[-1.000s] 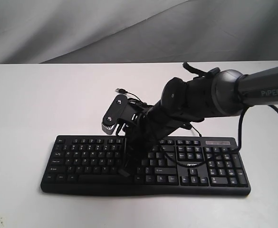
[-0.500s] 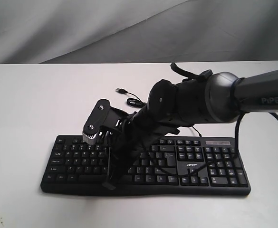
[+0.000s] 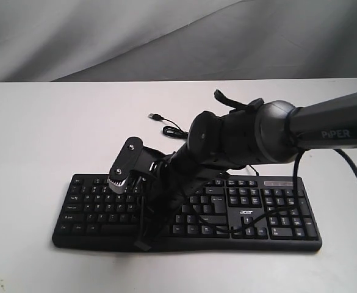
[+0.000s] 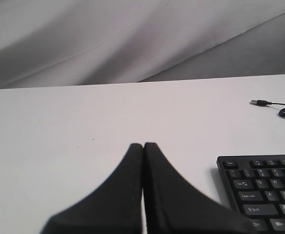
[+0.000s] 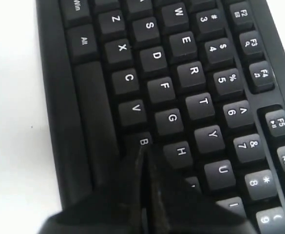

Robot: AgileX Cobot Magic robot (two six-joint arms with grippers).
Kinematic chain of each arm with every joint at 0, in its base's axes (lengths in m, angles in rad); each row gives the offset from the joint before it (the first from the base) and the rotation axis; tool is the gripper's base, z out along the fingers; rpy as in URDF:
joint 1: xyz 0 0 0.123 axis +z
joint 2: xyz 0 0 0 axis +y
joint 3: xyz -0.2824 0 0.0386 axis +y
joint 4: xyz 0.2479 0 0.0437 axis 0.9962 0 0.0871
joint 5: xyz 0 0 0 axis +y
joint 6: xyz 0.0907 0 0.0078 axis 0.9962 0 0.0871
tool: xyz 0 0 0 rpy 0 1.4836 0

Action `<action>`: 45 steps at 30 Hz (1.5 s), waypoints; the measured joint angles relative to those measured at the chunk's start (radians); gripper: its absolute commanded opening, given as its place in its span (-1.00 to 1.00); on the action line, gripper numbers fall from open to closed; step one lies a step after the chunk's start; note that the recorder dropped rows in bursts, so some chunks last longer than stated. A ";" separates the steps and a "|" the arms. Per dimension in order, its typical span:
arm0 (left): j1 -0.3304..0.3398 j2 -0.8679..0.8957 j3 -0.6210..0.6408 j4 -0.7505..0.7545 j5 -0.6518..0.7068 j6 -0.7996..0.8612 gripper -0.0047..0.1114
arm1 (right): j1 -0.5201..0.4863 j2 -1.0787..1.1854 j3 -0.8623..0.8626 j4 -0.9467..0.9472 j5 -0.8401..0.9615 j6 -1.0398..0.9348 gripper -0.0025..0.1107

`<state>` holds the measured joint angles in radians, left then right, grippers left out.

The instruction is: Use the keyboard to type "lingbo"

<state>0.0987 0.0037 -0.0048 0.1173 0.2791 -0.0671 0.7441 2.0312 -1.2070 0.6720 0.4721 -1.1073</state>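
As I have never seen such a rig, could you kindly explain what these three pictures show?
This is a two-armed robot at a white table. The wide picture comes from a separate camera: the right arm reaches over a black keyboard. The other two come from cameras on each wrist. The right claw, shut and holding nothing, points at the B key. The left claw, also shut and empty, is over the table beside the keyboard. An unplugged USB plug lies beyond it.

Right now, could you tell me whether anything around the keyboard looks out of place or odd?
Yes: the USB plug lies loose on the table behind the keyboard, connected to nothing in view, so keystrokes may not register. The keyboard itself sits flat and looks undamaged.
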 measured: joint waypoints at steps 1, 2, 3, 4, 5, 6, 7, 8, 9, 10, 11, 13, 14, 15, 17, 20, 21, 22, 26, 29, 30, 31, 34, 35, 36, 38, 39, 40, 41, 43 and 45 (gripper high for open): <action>0.000 0.000 0.000 0.000 0.000 0.000 -0.91 | 0.000 0.000 0.000 0.000 0.000 0.000 -0.96; 0.000 0.000 0.000 0.000 0.000 0.000 -0.91 | 0.000 0.000 0.000 0.000 -0.002 0.000 -0.96; 0.000 0.000 0.000 0.000 0.000 0.000 -0.91 | 0.000 0.000 0.000 0.000 -0.002 0.000 -0.96; 0.000 0.000 0.000 0.000 0.000 0.000 -0.91 | 0.000 0.000 0.000 0.000 -0.002 0.000 -0.96; 0.000 0.000 0.000 0.000 0.000 0.000 -0.91 | 0.000 0.000 0.000 -0.002 -0.002 0.000 -0.96; 0.000 0.000 0.000 0.000 0.000 0.000 -0.91 | 0.000 0.000 0.000 -0.002 -0.002 0.000 -0.96; 0.000 0.000 0.000 0.000 0.000 0.000 -0.91 | 0.000 0.000 0.000 -0.004 -0.002 0.000 -0.96; 0.000 0.000 0.000 0.000 0.000 0.000 -0.91 | 0.000 0.000 0.000 -0.004 -0.002 0.000 -0.96; 0.000 0.000 0.000 0.000 0.000 0.000 -0.91 | 0.000 0.000 0.000 -0.004 -0.002 0.000 -0.96; 0.000 0.000 0.000 0.000 0.000 0.000 -0.91 | 0.000 0.000 0.000 -0.004 -0.002 0.000 -0.96; 0.000 0.000 0.000 0.000 0.000 0.000 -0.91 | 0.000 0.000 0.000 -0.004 -0.002 0.000 -0.96; 0.000 0.000 0.000 0.000 0.000 0.000 -0.91 | 0.000 0.000 0.000 -0.004 -0.002 0.000 -0.96; 0.000 0.000 0.000 0.000 0.000 0.000 -0.91 | 0.000 0.000 0.000 -0.004 -0.002 0.000 -0.96; 0.000 0.000 0.000 0.000 0.000 0.000 -0.91 | 0.000 0.000 0.000 -0.004 -0.002 0.000 -0.96; 0.000 0.000 0.000 0.000 0.000 0.000 -0.91 | 0.000 0.000 0.000 -0.004 -0.002 0.000 -0.96; 0.000 0.000 0.000 0.000 0.000 0.000 -0.91 | 0.000 0.000 0.000 -0.004 -0.002 0.000 -0.96; 0.000 0.000 0.000 0.000 0.000 0.000 -0.91 | 0.000 0.000 0.000 -0.004 -0.002 0.000 -0.96; 0.000 0.000 0.000 0.000 0.000 0.000 -0.91 | 0.000 0.000 0.000 -0.004 -0.002 0.000 -0.96; 0.000 0.000 0.000 0.000 0.000 0.000 -0.91 | 0.000 0.000 0.000 -0.004 -0.002 0.000 -0.96; 0.000 0.000 0.000 0.000 0.000 0.000 -0.91 | 0.000 0.000 0.000 -0.004 -0.002 0.000 -0.96; 0.000 0.000 0.000 0.000 0.000 0.000 -0.91 | 0.000 0.000 0.000 -0.004 -0.002 0.000 -0.96; 0.000 0.000 0.000 0.000 0.000 0.000 -0.91 | 0.000 0.002 0.000 -0.004 -0.002 0.000 -0.96; 0.000 0.000 0.000 0.000 0.000 0.000 -0.91 | 0.000 0.014 0.000 -0.004 0.000 0.000 -0.96; 0.000 0.000 0.000 0.000 0.000 0.000 -0.91 | 0.000 0.016 0.000 -0.004 0.000 0.000 -0.96; 0.000 0.000 0.000 0.000 0.000 0.000 -0.91 | 0.000 0.016 0.000 -0.004 0.000 0.000 -0.96; 0.000 0.000 0.000 0.000 0.000 0.000 -0.91 | 0.000 0.016 0.000 -0.004 0.000 0.000 -0.96; 0.000 0.000 0.000 0.000 0.000 0.000 -0.91 | 0.000 0.014 0.000 -0.004 0.000 0.000 -0.96; 0.000 0.000 0.000 0.000 0.000 0.000 -0.91 | 0.000 0.009 0.000 -0.006 0.000 0.000 -0.96; 0.000 0.000 0.000 0.000 0.000 0.000 -0.91 | 0.000 0.003 0.000 -0.008 0.000 0.000 -0.96; 0.000 0.000 0.000 0.000 0.000 0.000 -0.91 | 0.000 -0.007 -0.002 -0.012 0.000 0.000 -0.96; 0.000 0.000 0.000 0.000 0.000 0.000 -0.91 | 0.000 -0.011 -0.023 -0.012 0.003 0.000 -0.96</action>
<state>0.0987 0.0037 -0.0048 0.1173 0.2791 -0.0671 0.7441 2.0198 -1.2295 0.6603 0.4756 -1.1073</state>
